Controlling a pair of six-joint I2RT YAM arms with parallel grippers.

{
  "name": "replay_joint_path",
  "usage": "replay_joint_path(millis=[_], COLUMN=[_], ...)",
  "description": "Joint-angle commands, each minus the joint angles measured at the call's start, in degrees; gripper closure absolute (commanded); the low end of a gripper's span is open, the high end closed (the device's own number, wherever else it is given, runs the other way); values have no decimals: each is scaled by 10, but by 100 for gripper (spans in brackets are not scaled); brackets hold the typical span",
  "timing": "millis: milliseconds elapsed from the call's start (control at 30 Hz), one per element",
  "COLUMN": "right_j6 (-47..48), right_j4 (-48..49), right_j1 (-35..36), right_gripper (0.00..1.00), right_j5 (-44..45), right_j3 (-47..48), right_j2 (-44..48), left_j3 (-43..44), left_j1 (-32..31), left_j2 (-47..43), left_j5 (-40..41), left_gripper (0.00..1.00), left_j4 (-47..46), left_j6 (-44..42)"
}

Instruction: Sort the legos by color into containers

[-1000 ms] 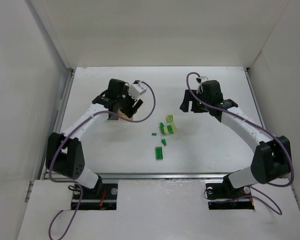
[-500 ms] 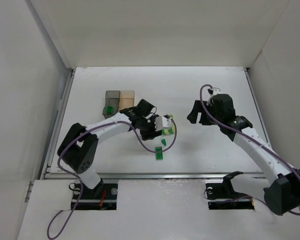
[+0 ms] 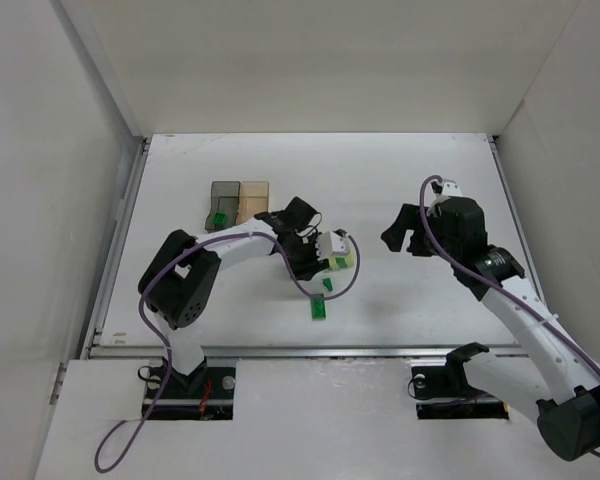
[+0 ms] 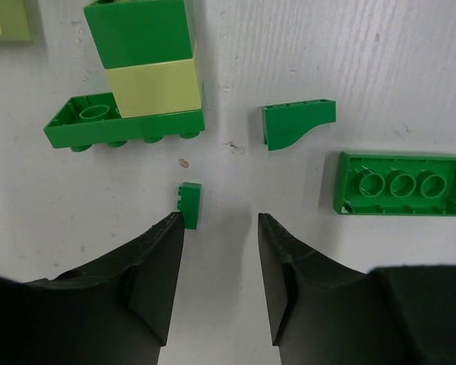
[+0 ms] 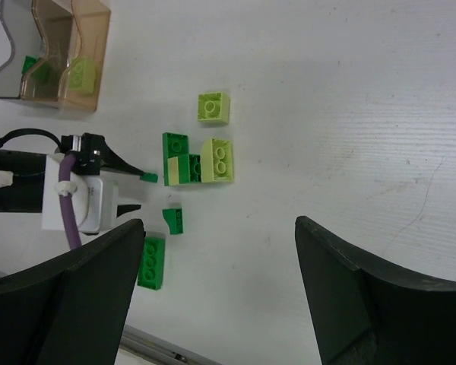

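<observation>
Plainly, the left fingers (image 4: 156, 289) stood apart with nothing between them, low over the worktop (image 4: 349, 61). The tiny dark green brick (image 4: 190, 205) lay at the tip of one finger, off-centre of the gap. It looked light, rigid and smooth, likely to skid or flip if nudged; a sound hold would centre on it and pinch its flat sides. Beyond lay a curved green piece (image 4: 296, 125), a three-stud plate (image 4: 403, 184) and a green-and-yellow stack (image 4: 144, 76). The containers (image 3: 240, 195) sat side by side. The right fingers (image 5: 68, 304) hung wide, empty.
</observation>
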State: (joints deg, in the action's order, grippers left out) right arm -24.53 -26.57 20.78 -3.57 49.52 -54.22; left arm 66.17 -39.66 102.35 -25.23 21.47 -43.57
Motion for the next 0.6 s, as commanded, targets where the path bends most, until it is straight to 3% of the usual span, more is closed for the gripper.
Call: replay_joint_path(millis=[0,233,433,567], right_j6=[-15,-15,-10,-10], right_j4=[13,13,3,3], right_j1=[6,6,6,6], right_gripper=[15,15,15,15], right_j5=[8,15,20,25], right_j3=[-2,-2,9,9], right_j2=[11,23,17,17], left_j3=[16,2,-4,-4], left_j1=[-1,-1,-6,-6], left_j2=[6,22,32,32], left_j5=[-3,40,26,20], left_gripper=[60,68,78,79], left_j4=[1,-48,-51,-46], left_j6=[-7,18,13,0])
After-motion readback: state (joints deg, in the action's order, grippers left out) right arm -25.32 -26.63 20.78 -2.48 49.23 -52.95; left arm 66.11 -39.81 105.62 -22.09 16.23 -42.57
